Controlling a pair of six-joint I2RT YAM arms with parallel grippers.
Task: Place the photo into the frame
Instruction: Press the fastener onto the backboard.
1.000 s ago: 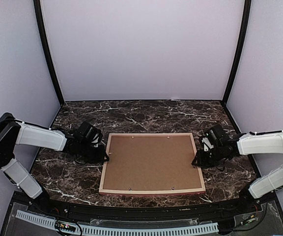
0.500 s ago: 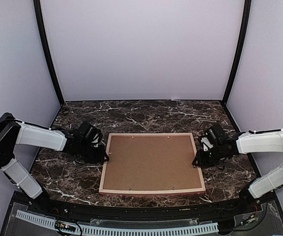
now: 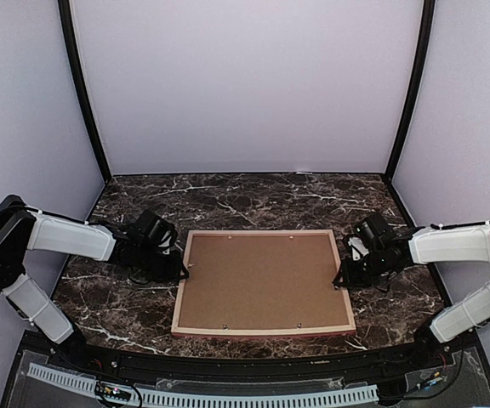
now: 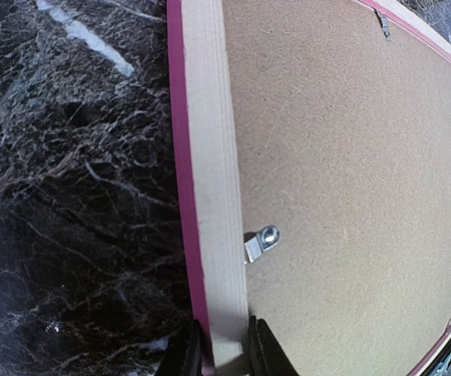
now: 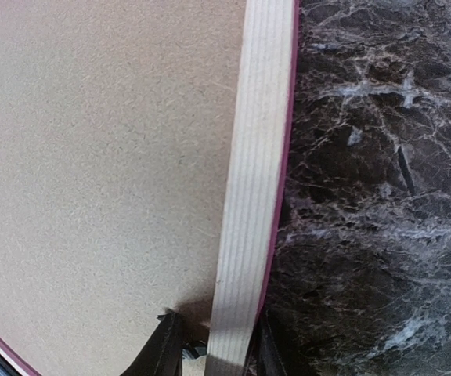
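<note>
Hardly anything has moved over the last second. The right arm (image 3: 449,245) has barely shifted. The frame (image 3: 262,330) and both grippers sit where they were.

From above, I see the frame lying flat and face down on the table (image 3: 253,200), roughly midway between the two arms, its long rails running left to right. A brown board (image 3: 262,280) fills its back, so the photo does not show in any view and I cannot say where it is.

My left gripper (image 3: 184,272) is at the frame's left rail, near the middle of that side. On the left wrist camera the gripper (image 4: 224,352) has one finger (image 4: 185,354) against the pink outer edge of the rail (image 4: 214,196) and the other flush on the board side. I read those jaws as clamped on the frame. Just ahead of them a small metal clip (image 4: 261,241) reaches from the rail onto the board (image 4: 351,196).

My right gripper (image 3: 340,280) is at the right rail, near its middle. On the right wrist camera the gripper (image 5: 214,348) straddles the pale rail (image 5: 253,180). Its outer finger (image 5: 266,354) is against the pink edge. The inner one stands a little off the rail, over a shadowed strip of board (image 5: 108,157). Those jaws are apart around the rail, not closed on it.
</note>
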